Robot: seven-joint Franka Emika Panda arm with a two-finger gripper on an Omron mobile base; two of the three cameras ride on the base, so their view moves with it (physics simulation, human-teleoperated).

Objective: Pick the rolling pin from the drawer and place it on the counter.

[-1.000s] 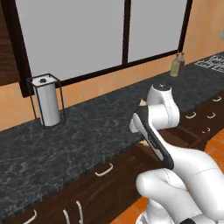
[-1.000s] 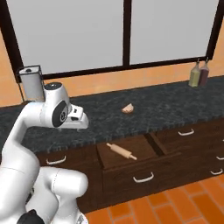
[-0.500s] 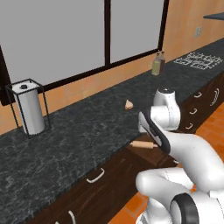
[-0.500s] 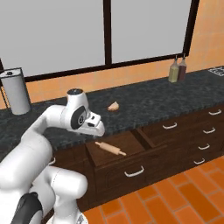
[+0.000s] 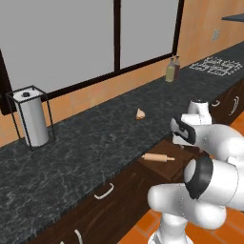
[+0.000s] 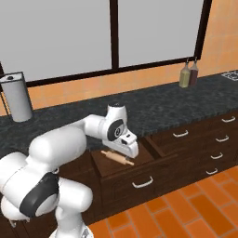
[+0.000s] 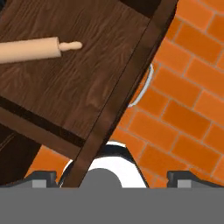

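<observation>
Base shifted along tabletop (image 5: 71,157) since a second ago; drawer (image 6: 125,169) now centred, open. Rolling pin (image 7: 30,49) flat on drawer floor, ungrasped. Pincer (image 6: 131,149) hovers over drawer front edge, empty, tips wide apart. Reach phase; descent toward pin likely next.

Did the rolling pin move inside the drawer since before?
No. The rolling pin lies across the open drawer floor as before; the camera moved.
</observation>
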